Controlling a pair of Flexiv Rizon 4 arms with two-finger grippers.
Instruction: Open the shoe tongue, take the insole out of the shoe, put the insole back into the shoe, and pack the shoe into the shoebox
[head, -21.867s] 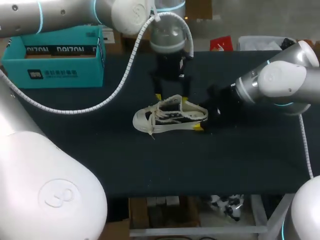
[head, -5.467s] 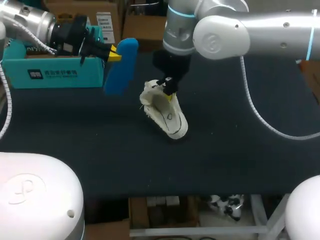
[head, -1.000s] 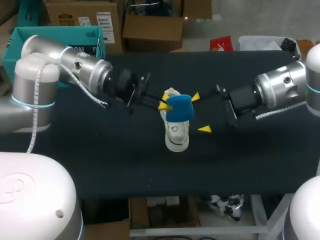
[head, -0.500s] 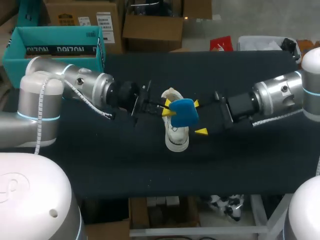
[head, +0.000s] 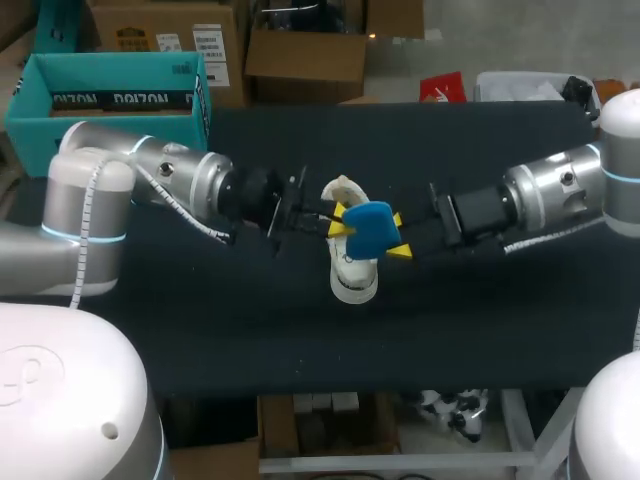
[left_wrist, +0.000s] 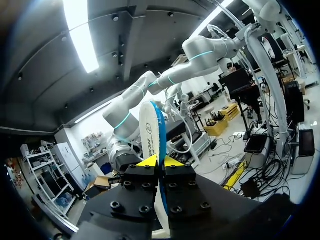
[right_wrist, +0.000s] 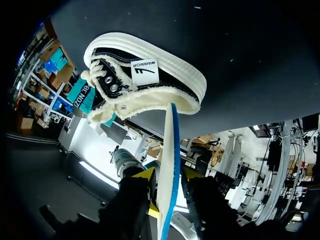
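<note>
Head view: arms level over the table (head: 250, 320); left claw (head: 337, 224) pinches insole (head: 370, 228) above shoe (head: 352, 275); right claw (head: 399, 235), at its 3 o'clock, straddles it, unclosed.

Overhead from behind, looking down on the counter (head: 300, 340); wrist views close in, facing each other, sharing the insole (head: 368, 226).

A white shoe (head: 352, 272) lies in the middle of the dark table (head: 300, 335), with a blue insole (head: 369, 226) held up just above it. The left gripper (head: 338, 222) pinches the insole's left edge, while the right gripper (head: 399, 235) has its yellow tips spread either side of the opposite edge. A teal shoebox (head: 110, 95) stands open at the table's far left corner.
</note>
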